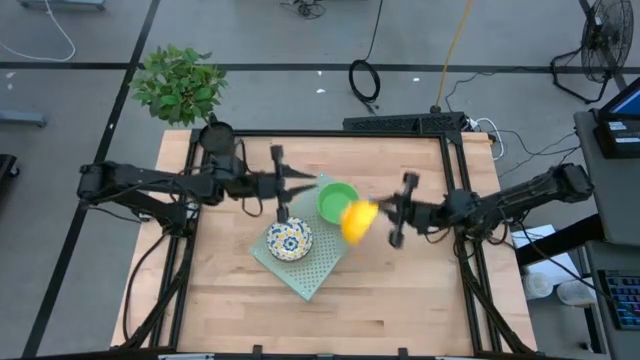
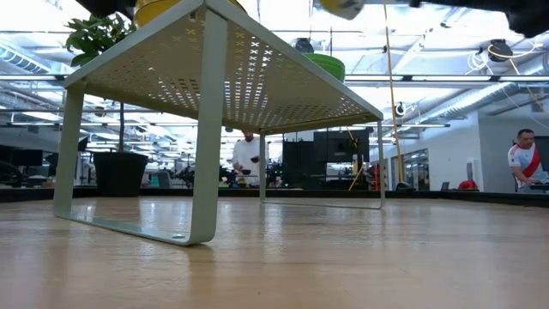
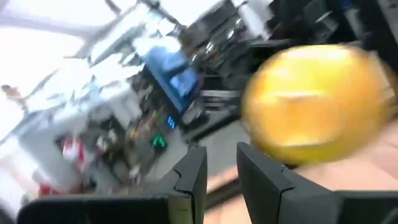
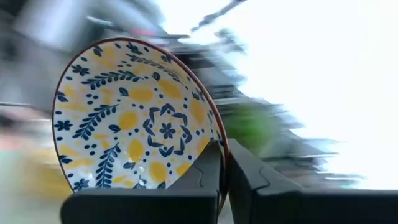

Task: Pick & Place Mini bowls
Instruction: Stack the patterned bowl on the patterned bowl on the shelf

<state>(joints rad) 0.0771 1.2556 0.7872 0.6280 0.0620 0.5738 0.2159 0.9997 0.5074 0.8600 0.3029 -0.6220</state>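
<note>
**Listener:** What is closest to you on the table?

**Operator:** From overhead, I see bare wooden table (image 1: 400,300) nearest me. Just past it sits a pale green perforated mat (image 1: 305,272), which the low view shows to be a raised shelf on legs. A floral mini bowl (image 1: 289,239) stands upright on it, blue and yellow pattern facing up.

**Listener:** And beyond that?

**Operator:** A plain green mini bowl (image 1: 338,200) rests on the far corner of the same mat. Just beside it, to its right, my right gripper (image 1: 378,215) holds a second floral bowl (image 1: 358,221) in the air, tilted so its yellow outside shows from above. In the right wrist view the two fingers are pinched tight on that bowl's rim, with the patterned inside facing the camera.

**Listener:** What about the left arm?

**Operator:** My left gripper (image 1: 281,184) hovers over the far left edge of the mat, near the green bowl. Its fingers (image 3: 193,177) stand slightly apart and hold nothing.

**Listener:** Anything farther back?

**Operator:** A leafy potted plant (image 1: 178,82) stands on the table's far left corner.
</note>
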